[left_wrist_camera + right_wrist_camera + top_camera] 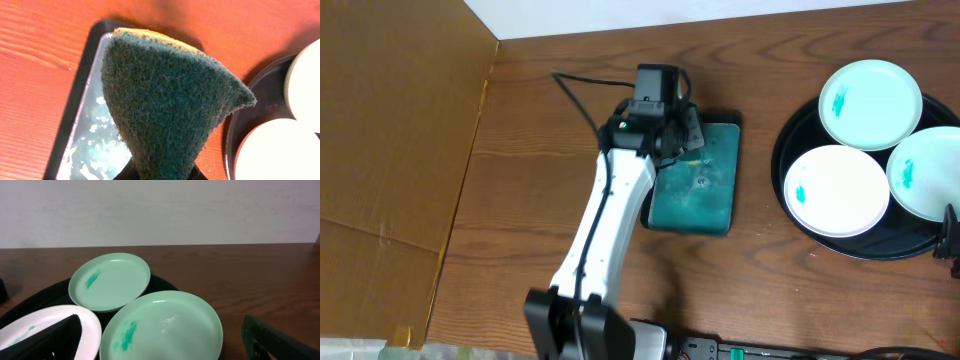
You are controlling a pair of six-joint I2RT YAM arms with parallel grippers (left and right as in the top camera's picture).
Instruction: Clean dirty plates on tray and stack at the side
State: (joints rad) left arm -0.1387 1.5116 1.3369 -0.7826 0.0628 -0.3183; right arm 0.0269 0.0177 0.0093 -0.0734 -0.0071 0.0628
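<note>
Overhead, the left claw [682, 135] hangs over the rectangular teal tray [705, 195]. The round black tray [790, 205] and its three dirty plates [836, 190] lie well off to its right, so the carry should rise enough to clear the raised rim. The left wrist view shows that claw pinching a green scouring sponge [165, 100] that bulges ahead of it; I would lay the broad face, not the tip, flat on a plate. In the right wrist view the right claw [161, 325] is spread wide and apparently empty, with its fingertips in view. The dirty plates sit just ahead, a teal smear [128, 336] nearest, so it could steady a rim.
</note>
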